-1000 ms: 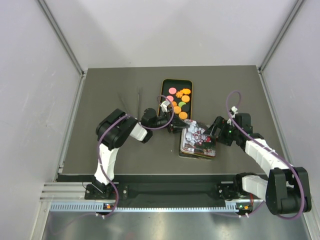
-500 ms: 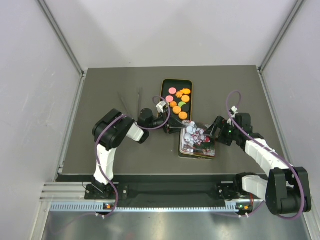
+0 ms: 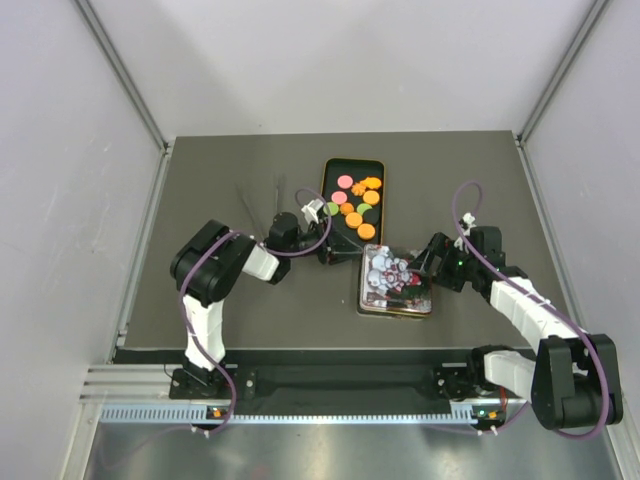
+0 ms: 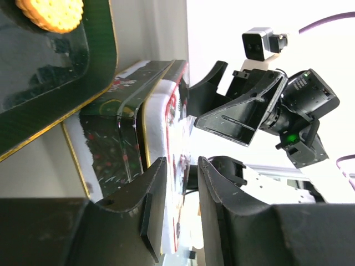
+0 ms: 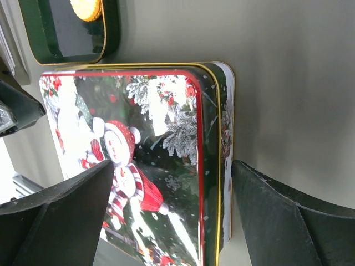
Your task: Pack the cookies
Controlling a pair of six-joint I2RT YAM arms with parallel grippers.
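Note:
The cookies (image 3: 356,203), orange, pink and green discs, lie in an open dark tray (image 3: 331,172) at mid table. One orange cookie shows in the left wrist view (image 4: 50,14) and one in the right wrist view (image 5: 86,8). A snowman-printed tin lid (image 3: 396,282) lies flat on a second tin piece, just in front of the tray. My left gripper (image 3: 338,252) sits low at the lid's left edge, jaws a narrow gap apart, holding nothing (image 4: 182,210). My right gripper (image 3: 422,268) is wide open, straddling the lid's (image 5: 138,144) right edge (image 5: 175,216).
Two thin dark sticks (image 3: 262,205) lie on the table left of the tray. Grey enclosure walls stand at the left, right and back. The tray's gold rim (image 4: 113,61) is close beside the left fingers.
My left arm has drawn back to the left, away from the snowman lid. The lid has settled from slightly tilted to flat. The right arm has not moved.

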